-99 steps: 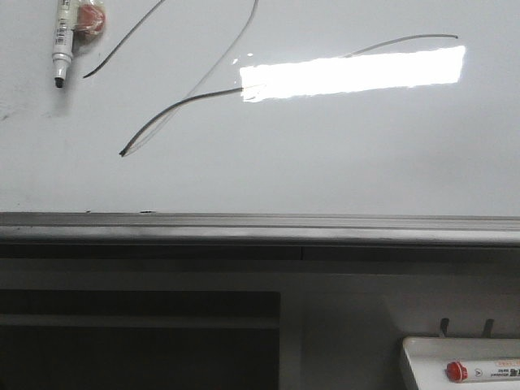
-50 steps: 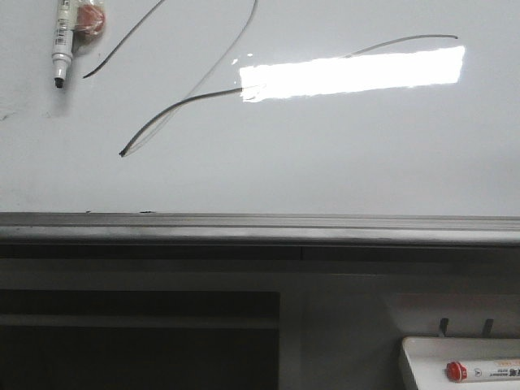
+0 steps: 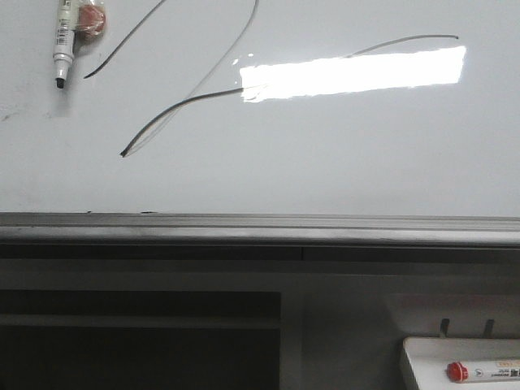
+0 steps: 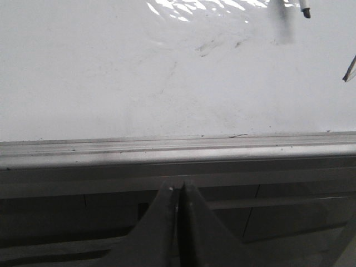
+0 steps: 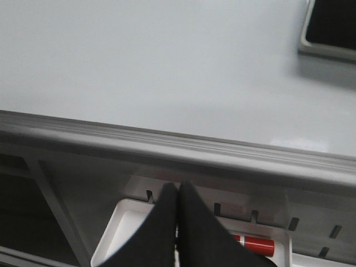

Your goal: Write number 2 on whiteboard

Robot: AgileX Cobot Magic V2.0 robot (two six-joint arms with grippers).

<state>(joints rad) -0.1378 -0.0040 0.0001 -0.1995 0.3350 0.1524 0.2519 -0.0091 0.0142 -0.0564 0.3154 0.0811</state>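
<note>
The whiteboard fills the upper front view, with its grey edge rail below it. The number 2 is drawn in thin dark grey lines, cut off at the top, with a long wavy base stroke. A white marker with its black tip uncapped sits against the board at top left beside a small reddish object. My left gripper is shut and empty, just below the rail. My right gripper is shut and empty, over a white tray. Neither gripper shows in the front view.
The white tray hangs below the rail at the lower right and holds a red-capped marker, which also shows in the right wrist view. A dark shelf opening lies under the board. A dark framed object is on the board.
</note>
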